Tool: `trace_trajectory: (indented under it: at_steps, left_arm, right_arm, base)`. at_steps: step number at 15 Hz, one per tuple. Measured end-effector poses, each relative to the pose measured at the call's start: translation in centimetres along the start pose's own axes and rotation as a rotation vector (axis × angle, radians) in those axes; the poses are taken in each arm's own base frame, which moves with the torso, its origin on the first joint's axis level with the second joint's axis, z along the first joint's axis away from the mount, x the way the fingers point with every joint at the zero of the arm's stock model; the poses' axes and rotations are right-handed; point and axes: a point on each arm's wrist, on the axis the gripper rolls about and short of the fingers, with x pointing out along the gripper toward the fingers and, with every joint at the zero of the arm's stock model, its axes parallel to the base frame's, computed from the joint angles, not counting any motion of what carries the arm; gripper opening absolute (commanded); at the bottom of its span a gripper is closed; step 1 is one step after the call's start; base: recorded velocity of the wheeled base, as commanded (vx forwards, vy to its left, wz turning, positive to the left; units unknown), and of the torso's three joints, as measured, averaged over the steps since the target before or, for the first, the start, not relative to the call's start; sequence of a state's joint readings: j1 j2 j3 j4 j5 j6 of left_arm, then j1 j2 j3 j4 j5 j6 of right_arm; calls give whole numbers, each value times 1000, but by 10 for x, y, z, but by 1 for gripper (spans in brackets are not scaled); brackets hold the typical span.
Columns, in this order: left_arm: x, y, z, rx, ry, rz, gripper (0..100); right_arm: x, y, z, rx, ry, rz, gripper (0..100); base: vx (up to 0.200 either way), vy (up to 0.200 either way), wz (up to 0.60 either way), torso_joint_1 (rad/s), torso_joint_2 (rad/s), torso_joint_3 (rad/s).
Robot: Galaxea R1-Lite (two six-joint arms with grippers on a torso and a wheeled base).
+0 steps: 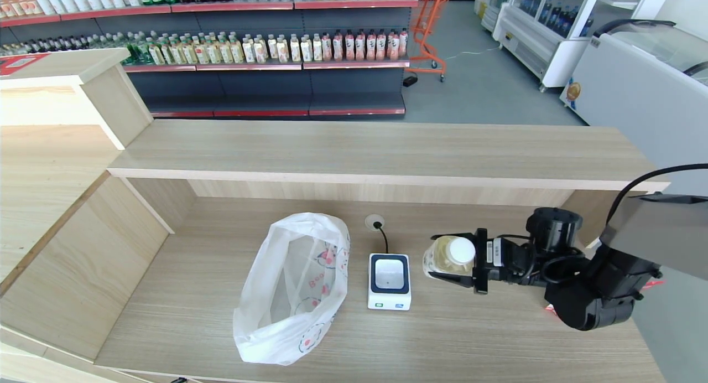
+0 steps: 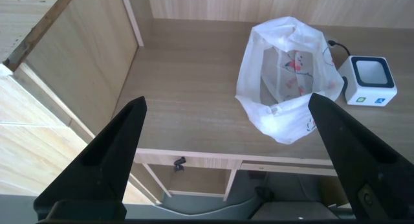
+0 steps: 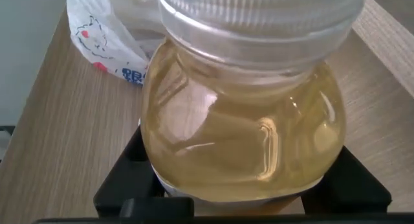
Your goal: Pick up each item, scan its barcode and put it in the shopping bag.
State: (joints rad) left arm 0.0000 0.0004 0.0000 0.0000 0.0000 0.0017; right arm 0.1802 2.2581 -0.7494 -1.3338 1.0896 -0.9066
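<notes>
This is a shop, and a light wooden surface [image 1: 470, 338] sits low behind a higher wooden ledge [image 1: 387, 150].

The right arm comes in from the right side and lies low and flat over the surface. Its right tool [image 1: 459, 257] pinches a bottle [image 1: 438, 259], with one finger on each side of it. The bottle has a white cap and pale yellow drink inside. It is just to the right of the scanner [image 1: 389, 280]. Up close, the dark fingers [image 3: 129, 185] hug the round part of the bottle [image 3: 239, 140].

The left tool [image 2: 226, 101] hangs high over the near edge of the surface. Its two dark fingers are spread wide with nothing between them. The bag [image 2: 284, 75] and the scanner [image 2: 369, 80] lie below it.

The lower part of the bottle is hidden by the cap and the tool. I cannot tell if the bottle touches the surface. The bag [image 1: 293, 283] looks empty.

The bag is white and thin with little red pictures on it. It lies open, just left of the scanner. The scanner is a small white box with a dark top. A black cord [image 1: 383, 238] runs from it to a round hole in the surface.

Far behind, shelves [image 1: 249, 51] hold rows of bottles. An orange cart [image 1: 428, 23] stands on the grey floor, and white freezers [image 1: 636, 78] stand on the right.
</notes>
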Motion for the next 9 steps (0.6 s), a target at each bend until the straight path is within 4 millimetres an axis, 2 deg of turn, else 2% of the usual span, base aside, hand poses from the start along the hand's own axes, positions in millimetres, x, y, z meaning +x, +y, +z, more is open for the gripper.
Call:
trace_trajectory:
  at_steps: [3,9]
  left_arm:
    - [0,0,0,0,0,0,100]
    - [0,0,0,0,0,0,100]
  right_arm:
    - [16,0,-13,-27,-25,12,0]
    - [48,0,-20,-71,-81,39,0]
  base:
    - [0,0,0,0,0,0]
    - [0,0,0,0,0,0]
